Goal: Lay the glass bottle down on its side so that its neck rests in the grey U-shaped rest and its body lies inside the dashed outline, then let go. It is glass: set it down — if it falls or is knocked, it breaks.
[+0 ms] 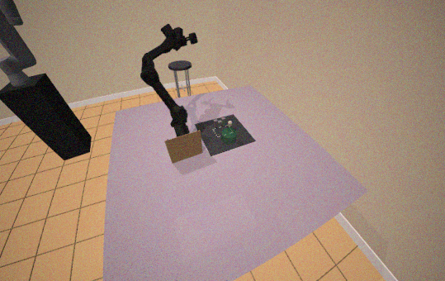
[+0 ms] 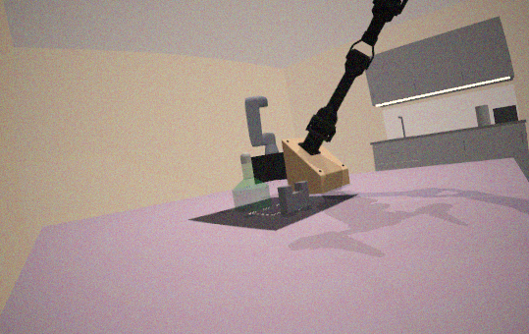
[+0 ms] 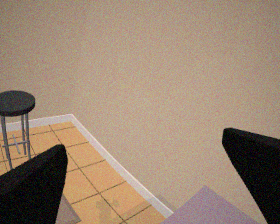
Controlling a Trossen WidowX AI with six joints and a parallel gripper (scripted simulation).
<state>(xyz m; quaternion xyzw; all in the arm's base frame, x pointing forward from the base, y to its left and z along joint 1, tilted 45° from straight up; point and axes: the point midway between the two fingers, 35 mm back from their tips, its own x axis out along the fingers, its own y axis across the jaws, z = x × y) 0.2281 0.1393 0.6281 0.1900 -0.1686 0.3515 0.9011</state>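
Gripper (image 1: 190,39) (image 3: 148,145) wide open, w/ nothing in it, up high. Green bottle (image 1: 229,135) (image 2: 251,194) stands upright, well below; arm must reach down to it.

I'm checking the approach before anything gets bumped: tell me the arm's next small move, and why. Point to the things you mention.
Probably lower the open, empty gripper (image 1: 191,38) (image 3: 148,145) slowly toward the green glass bottle (image 1: 229,135) (image 2: 251,193): it stands upright on the dark mat (image 1: 243,139) (image 2: 213,219), while the gripper is high up and away from it.
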